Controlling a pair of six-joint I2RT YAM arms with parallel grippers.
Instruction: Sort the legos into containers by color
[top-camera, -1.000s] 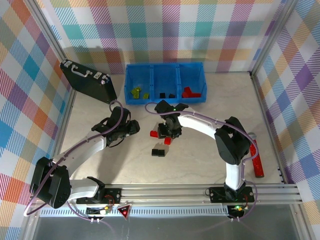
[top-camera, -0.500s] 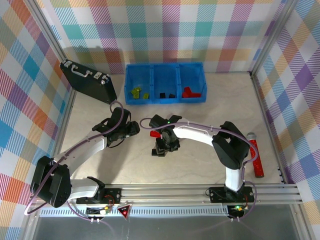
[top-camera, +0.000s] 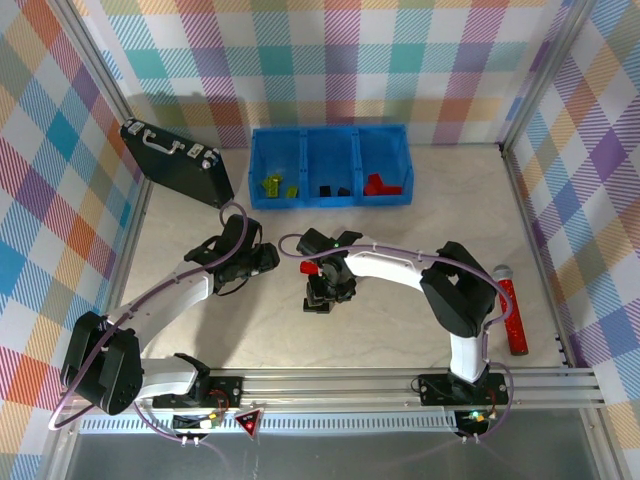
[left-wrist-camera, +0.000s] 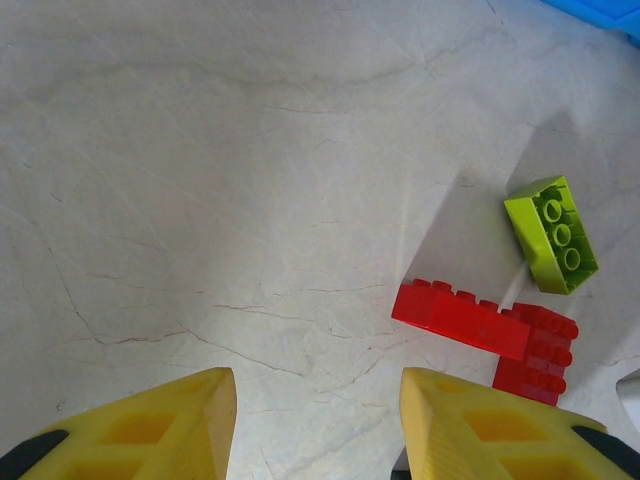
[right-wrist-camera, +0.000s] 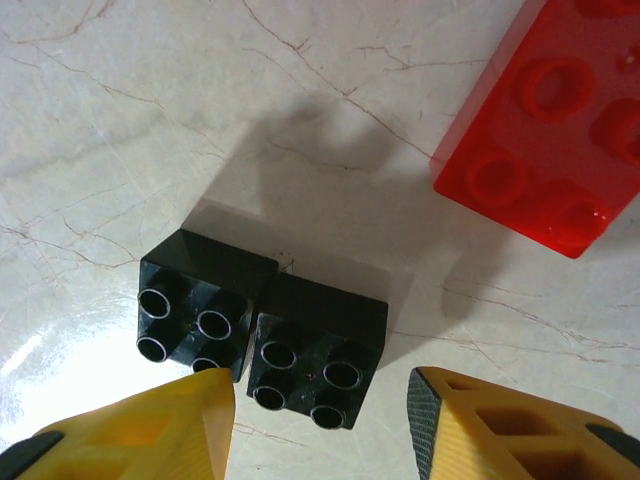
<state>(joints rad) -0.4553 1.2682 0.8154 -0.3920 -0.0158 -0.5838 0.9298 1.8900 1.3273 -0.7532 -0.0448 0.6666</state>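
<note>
R pincer (right-wrist-camera: 318, 400) spread, nothing held, above two touching black bricks (right-wrist-camera: 320, 350); closing may squirt one sideways. L pincer (left-wrist-camera: 318, 420) spread, nothing held.

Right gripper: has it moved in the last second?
Yes. The right gripper moved down-frame, away from the blue bin, and is now over the black bricks.

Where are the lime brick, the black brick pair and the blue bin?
lime brick (left-wrist-camera: 552, 235), left wrist view, studded face
black brick pair (right-wrist-camera: 262, 318), right wrist view, seam between the two
blue bin (top-camera: 330, 130), top external view, far rim
</note>
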